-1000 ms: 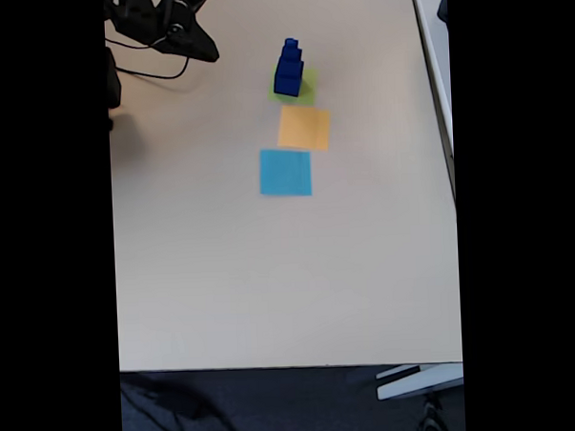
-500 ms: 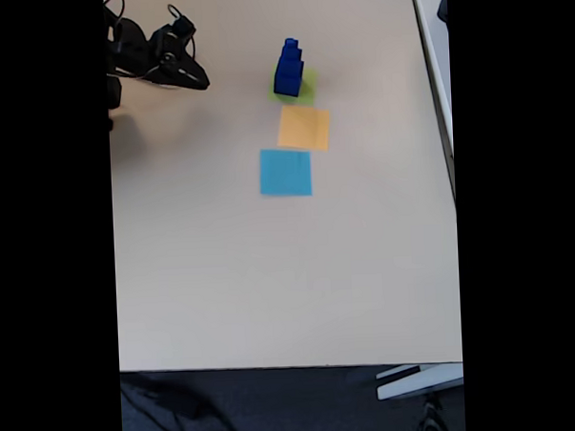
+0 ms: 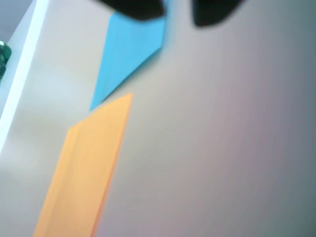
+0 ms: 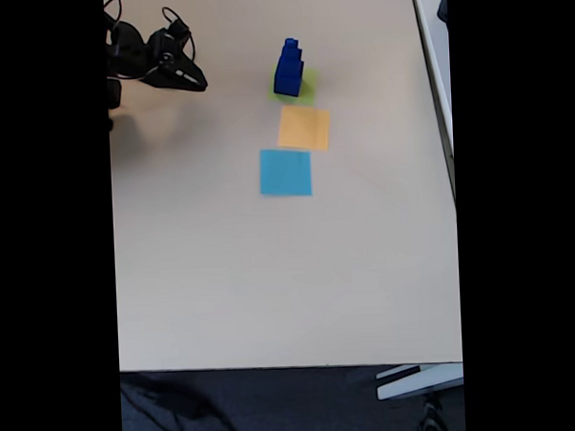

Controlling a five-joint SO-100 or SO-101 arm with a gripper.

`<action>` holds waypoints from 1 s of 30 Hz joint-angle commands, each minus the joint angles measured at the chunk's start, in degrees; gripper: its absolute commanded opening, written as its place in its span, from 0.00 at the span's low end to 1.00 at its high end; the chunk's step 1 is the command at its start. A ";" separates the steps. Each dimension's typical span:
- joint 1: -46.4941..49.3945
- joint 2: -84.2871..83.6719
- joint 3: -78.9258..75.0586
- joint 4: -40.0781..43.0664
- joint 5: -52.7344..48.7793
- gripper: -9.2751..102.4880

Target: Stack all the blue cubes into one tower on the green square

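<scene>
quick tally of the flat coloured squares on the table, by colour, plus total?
Green square: 1, partly under the tower
Orange square: 1
Light-blue square: 1
Total: 3 squares

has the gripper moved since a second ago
Yes. In the fixed view the gripper has drawn back leftward, away from the tower on the green square.
</scene>
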 commanded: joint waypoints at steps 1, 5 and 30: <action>-0.09 1.41 0.53 3.08 1.05 0.08; 0.53 1.49 0.53 3.69 3.60 0.08; 1.93 1.41 0.53 4.39 6.15 0.08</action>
